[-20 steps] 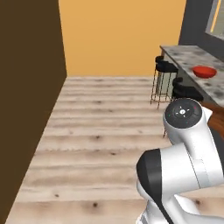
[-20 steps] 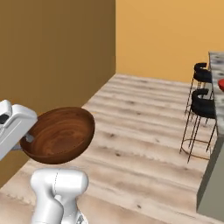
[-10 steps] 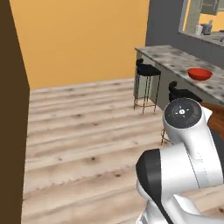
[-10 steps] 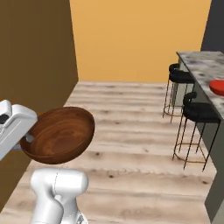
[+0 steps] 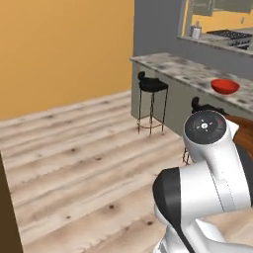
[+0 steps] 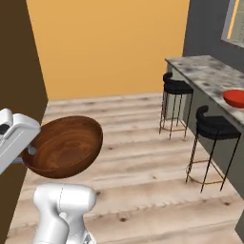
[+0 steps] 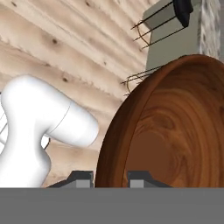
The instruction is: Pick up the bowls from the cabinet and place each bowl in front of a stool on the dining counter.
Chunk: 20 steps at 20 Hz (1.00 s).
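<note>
Pale wooden floorboards [image 6: 143, 157] run up to an orange wall [image 5: 64, 49]. On the right stands the stone-topped dining surface [image 5: 178, 69] with two black stools [image 6: 214, 126] in front and the glossy red bowl [image 5: 225, 86] resting on top. Well apart from it, the claw [image 7: 111, 178] is clamped on the rim of the tilted brown wooden bowl [image 6: 64, 147], held above the floor.

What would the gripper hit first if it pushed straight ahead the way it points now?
Nothing soon, probably: past the wooden bowl clamped in the gripper, bare floor, then a stool; depth unclear.
</note>
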Tool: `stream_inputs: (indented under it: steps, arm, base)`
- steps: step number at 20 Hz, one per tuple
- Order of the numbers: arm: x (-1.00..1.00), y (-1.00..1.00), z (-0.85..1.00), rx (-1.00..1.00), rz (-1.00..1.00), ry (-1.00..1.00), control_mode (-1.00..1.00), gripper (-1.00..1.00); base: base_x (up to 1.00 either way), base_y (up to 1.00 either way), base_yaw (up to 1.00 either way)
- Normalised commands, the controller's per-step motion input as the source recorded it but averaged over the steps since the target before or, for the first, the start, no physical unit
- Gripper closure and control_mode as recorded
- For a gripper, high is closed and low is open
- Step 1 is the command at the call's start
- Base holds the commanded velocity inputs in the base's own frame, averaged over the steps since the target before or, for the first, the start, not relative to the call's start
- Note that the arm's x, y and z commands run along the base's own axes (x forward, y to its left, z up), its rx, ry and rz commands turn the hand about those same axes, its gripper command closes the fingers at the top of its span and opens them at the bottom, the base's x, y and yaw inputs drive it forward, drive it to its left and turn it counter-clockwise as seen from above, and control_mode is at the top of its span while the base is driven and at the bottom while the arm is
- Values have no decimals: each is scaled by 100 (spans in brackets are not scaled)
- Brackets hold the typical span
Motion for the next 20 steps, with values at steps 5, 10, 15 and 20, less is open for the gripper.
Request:
stream_inputs:
  steps: [5, 10, 15, 20]
  arm:
    - [0, 0, 0, 0, 0, 0, 100, 100]
    - [0, 0, 0, 0, 0, 0, 100, 100]
    - [0, 0, 0, 0, 0, 0, 100, 100]
    - [0, 0, 0, 0, 0, 0, 100, 100]
  base:
    - [100, 100, -43]
    - [100, 100, -43]
    - [100, 100, -44]
    - [100, 100, -45]
